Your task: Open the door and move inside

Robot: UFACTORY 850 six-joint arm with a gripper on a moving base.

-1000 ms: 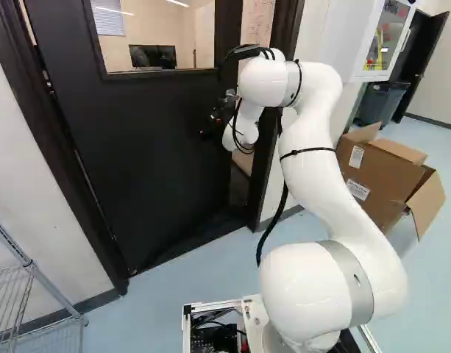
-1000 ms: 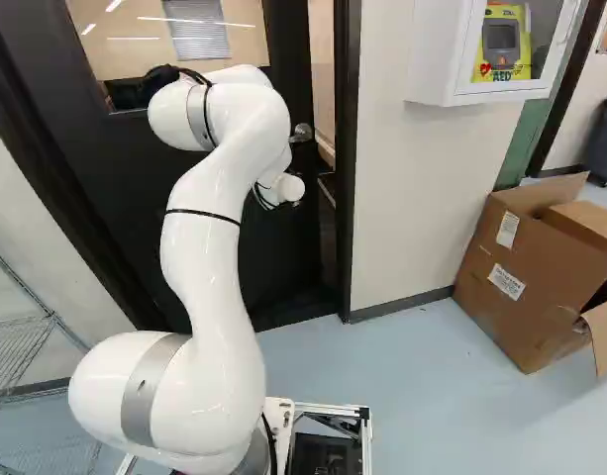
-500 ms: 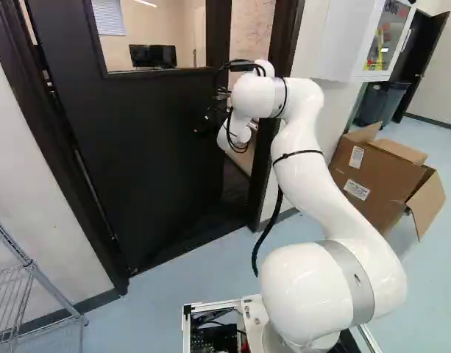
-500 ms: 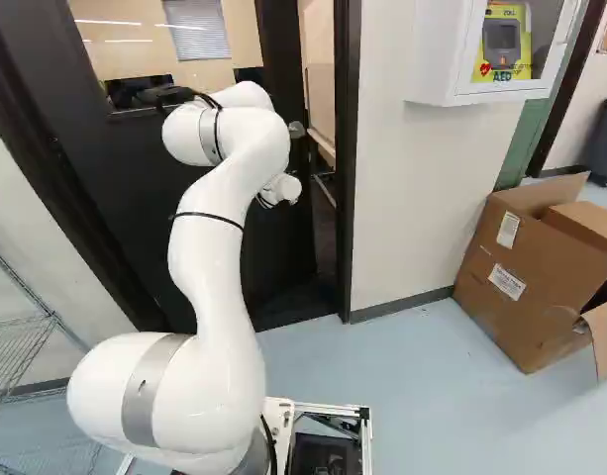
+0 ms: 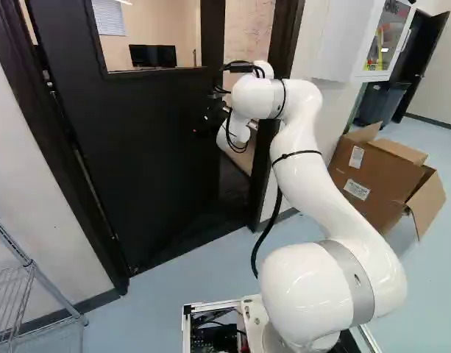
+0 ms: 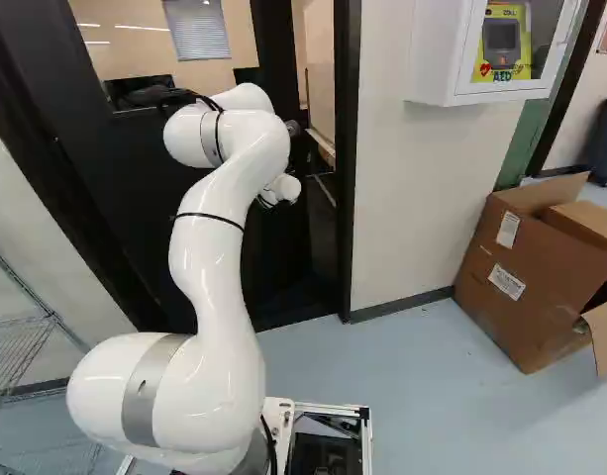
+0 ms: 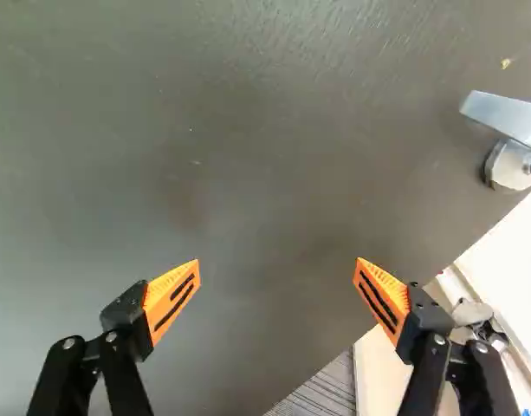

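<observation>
The gripper [image 5: 209,121] is a small dark shape by the door's free edge in the left base view. The dark door [image 5: 137,154] stands ajar, swung away from the base, with a gap between it and the frame [image 5: 275,95]. In the wrist view the gripper [image 7: 278,273] has its orange-padded fingers wide apart, facing the door's flat face [image 7: 248,156], nothing between them. The metal door handle [image 7: 508,121] lies off to one side, ahead of and beyond one finger. Whether the fingertips touch the door, I cannot tell.
A cardboard box [image 6: 531,267] lies on the floor right of the doorway. A white cabinet [image 6: 452,59] hangs on the wall above. At the left stands a wire shelf [image 5: 26,272]. Through the gap a pale table edge [image 7: 378,373] and carpet [image 7: 321,390] show.
The door has swung further away and its gap has widened. My arm's wrist first shifted left in the left base view, then barely moved. The base has not moved.
</observation>
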